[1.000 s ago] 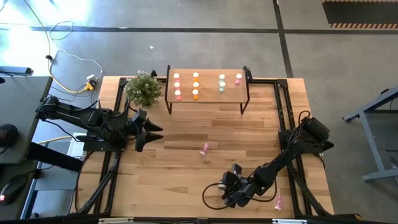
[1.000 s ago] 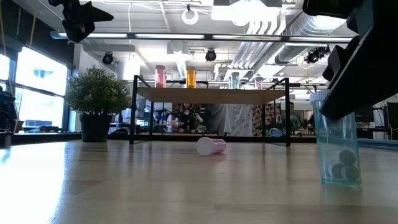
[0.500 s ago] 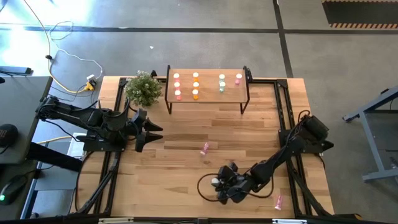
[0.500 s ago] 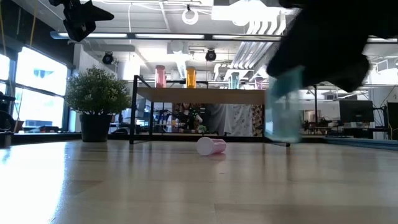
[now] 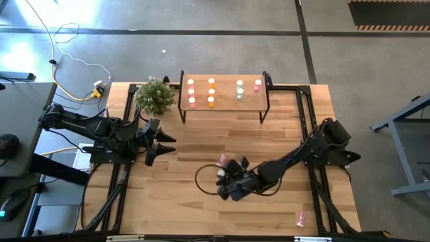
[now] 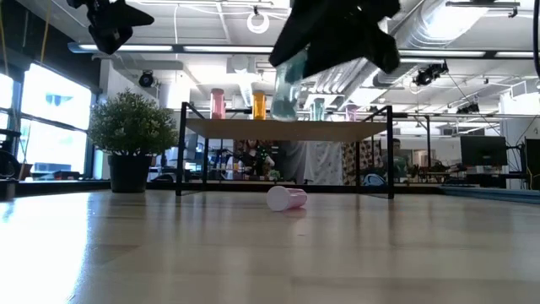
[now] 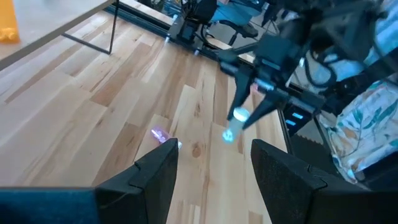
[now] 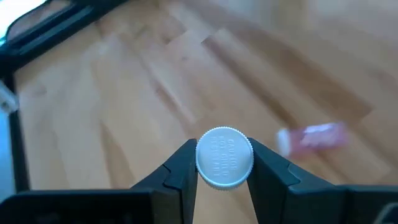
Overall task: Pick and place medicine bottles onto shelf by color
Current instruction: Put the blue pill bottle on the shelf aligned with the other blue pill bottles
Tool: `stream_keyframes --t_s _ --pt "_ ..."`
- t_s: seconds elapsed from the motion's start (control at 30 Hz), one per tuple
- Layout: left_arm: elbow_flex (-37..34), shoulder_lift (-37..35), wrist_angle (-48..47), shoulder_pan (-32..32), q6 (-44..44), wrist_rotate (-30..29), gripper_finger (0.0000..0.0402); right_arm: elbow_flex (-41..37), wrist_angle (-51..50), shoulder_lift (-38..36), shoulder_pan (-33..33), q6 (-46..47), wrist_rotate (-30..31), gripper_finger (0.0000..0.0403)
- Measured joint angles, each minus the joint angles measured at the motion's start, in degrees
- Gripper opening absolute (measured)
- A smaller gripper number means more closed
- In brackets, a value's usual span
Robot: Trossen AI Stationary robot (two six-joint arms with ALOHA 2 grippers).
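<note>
My right gripper point(image 5: 225, 179) is shut on a pale green bottle point(image 6: 285, 93) with a white cap point(image 8: 224, 157), held well above the table's middle. A pink bottle point(image 5: 222, 159) lies on its side on the table just beyond it, and also shows in the low view point(image 6: 287, 198). Another pink bottle point(image 5: 300, 217) lies near the front right edge. The shelf point(image 5: 224, 107) at the far middle carries upright bottles in columns: pink point(image 5: 191, 93), orange point(image 5: 211, 93), green point(image 5: 239, 89) and one reddish-pink point(image 5: 257, 85). My left gripper point(image 5: 171, 142) is open and empty at the table's left. My right gripper pinches the green bottle at its cap end point(image 8: 205, 160) between its two fingers, one on each side. The fingers come from above, slanting down. The bottle hangs below them, nearly upright with its cap up, lifted clear of the table.
A potted plant point(image 5: 154, 96) stands at the shelf's left end. Black rails point(image 5: 306, 121) run along the table's left and right sides. A black cable loop point(image 5: 201, 180) trails beside my right gripper. Bare wood lies between the shelf and the lying pink bottle.
My right gripper has risen and gone toward the table's left and far edges, staying shut on the green bottle. The bottle, which stood on the table near the front right, is now lifted clear and carried to above the table's middle.
</note>
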Motion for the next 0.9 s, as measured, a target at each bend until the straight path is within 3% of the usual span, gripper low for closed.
stream_keyframes --t_s 0.37,0.6,0.9 --pt "0.0 0.0 0.0 0.0 1.5 0.5 0.0195 12.6 -16.1 -0.7 -5.7 -9.5 4.5 0.0102" --pt "0.0 0.0 0.0 0.0 1.8 0.5 0.0195 13.5 -17.7 -4.7 -8.8 -15.0 5.4 0.0105" --pt "0.0 0.0 0.1 0.0 1.8 0.1 0.0195 13.5 -28.8 -12.8 -14.9 -18.0 5.3 0.0105"
